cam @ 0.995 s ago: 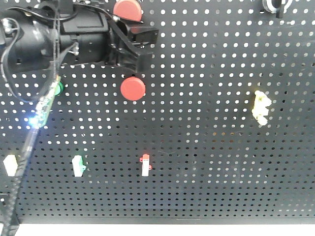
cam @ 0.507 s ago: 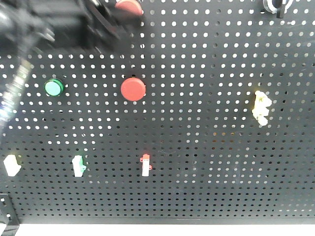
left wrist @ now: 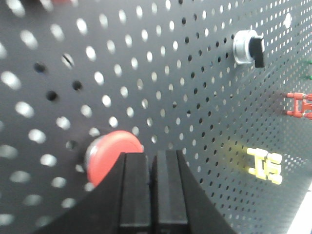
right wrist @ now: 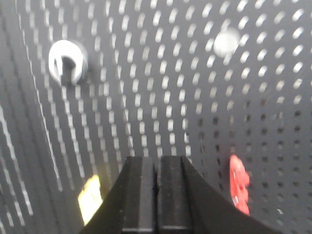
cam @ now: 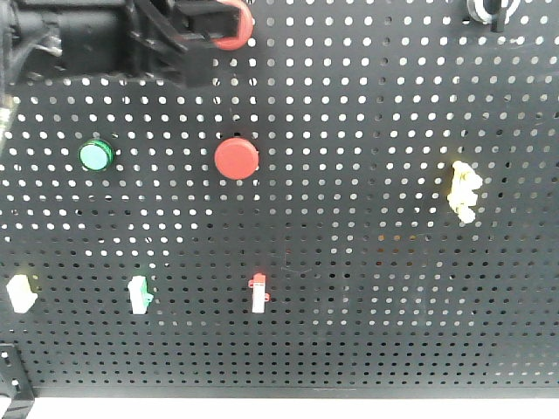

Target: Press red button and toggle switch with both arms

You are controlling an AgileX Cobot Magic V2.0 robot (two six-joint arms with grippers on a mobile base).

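On the black pegboard, one red button sits at centre left and an upper red button is at the top edge. My left arm fills the top left corner, its gripper against the upper button. In the left wrist view the left gripper is shut and empty. That red button lies just behind its left fingertip. A red toggle switch is low in the middle. My right gripper is shut, facing the board between a yellow switch and a red switch.
A green button is at the left, white and green switches are low left, and a yellow switch is at the right. A rotary knob sits at the board's top right corner. The right wrist view shows a silver ring fitting.
My left arm has risen from beside the middle red button to the top left corner. The green button is uncovered. The gripper now sits by the upper red button.
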